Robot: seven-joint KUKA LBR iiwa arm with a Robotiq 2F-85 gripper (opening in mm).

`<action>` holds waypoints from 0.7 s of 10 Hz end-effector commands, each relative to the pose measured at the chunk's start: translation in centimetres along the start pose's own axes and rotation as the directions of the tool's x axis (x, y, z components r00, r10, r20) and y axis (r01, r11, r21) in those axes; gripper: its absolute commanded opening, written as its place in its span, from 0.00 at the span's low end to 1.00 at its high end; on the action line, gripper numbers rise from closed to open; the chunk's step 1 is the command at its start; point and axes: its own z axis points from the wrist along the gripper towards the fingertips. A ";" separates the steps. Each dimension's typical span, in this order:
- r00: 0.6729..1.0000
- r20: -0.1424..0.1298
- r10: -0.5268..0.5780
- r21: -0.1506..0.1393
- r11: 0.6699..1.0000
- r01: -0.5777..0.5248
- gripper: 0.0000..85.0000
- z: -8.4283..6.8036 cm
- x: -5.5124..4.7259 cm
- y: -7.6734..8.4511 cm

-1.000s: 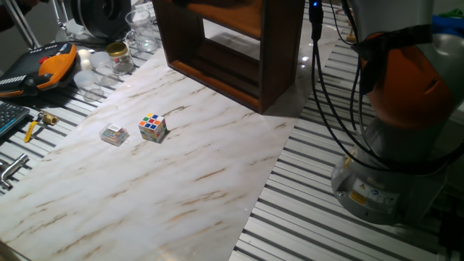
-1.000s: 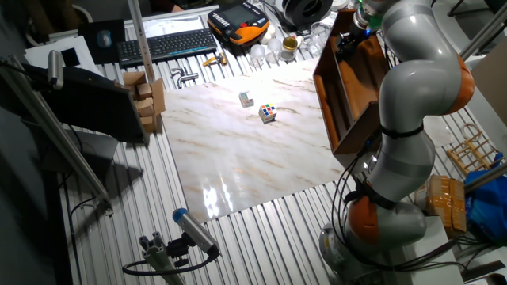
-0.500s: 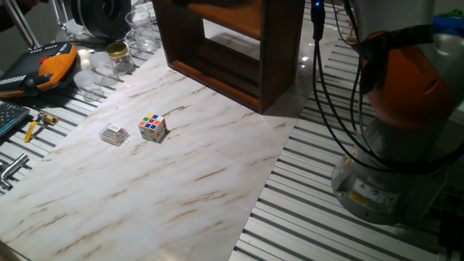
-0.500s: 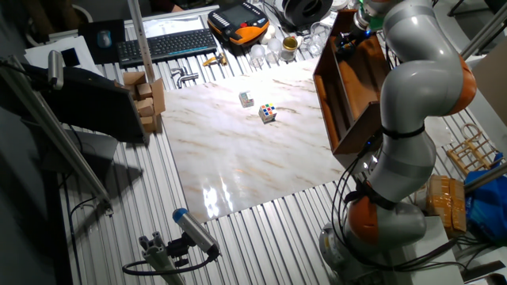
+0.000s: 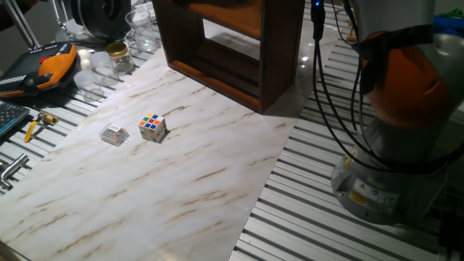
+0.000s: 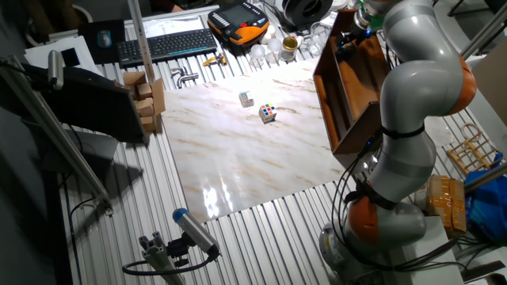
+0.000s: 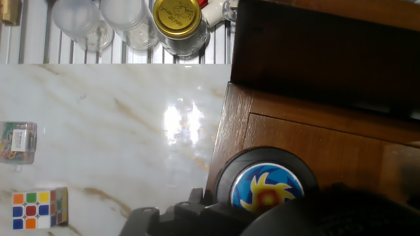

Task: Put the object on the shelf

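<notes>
The object (image 7: 266, 187), a black disc with a blue, yellow and orange emblem, shows at the bottom of the hand view. It lies over the brown wooden board of the shelf (image 7: 295, 137). My gripper (image 7: 262, 211) is open, and the dark fingers (image 7: 174, 219) cover the disc's lower rim. In the other fixed view the arm reaches to the top of the shelf (image 6: 348, 111), where the hand (image 6: 358, 24) is partly cut off. One fixed view shows the shelf (image 5: 279, 65), but neither the gripper nor the object.
A Rubik's cube (image 5: 152, 127) and a small clear box (image 5: 114, 135) lie on the marble tabletop (image 5: 181, 188), left of the shelf. Glass jars, one with a gold lid (image 7: 177, 19), stand behind the table edge. Cables (image 5: 326, 109) hang beside the robot base.
</notes>
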 end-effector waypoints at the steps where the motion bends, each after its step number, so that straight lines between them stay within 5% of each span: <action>1: 1.000 -0.004 0.003 0.003 1.000 -0.003 1.00 -0.5 0.0 0.2; 4: 1.000 -0.013 0.008 0.010 1.000 -0.008 1.00 -1.6 -0.1 0.8; 5: 1.000 -0.019 0.011 0.012 1.000 -0.011 0.80 -2.0 -0.2 1.2; 7: 1.000 -0.025 0.014 0.012 1.000 -0.014 0.80 -2.5 -0.3 1.8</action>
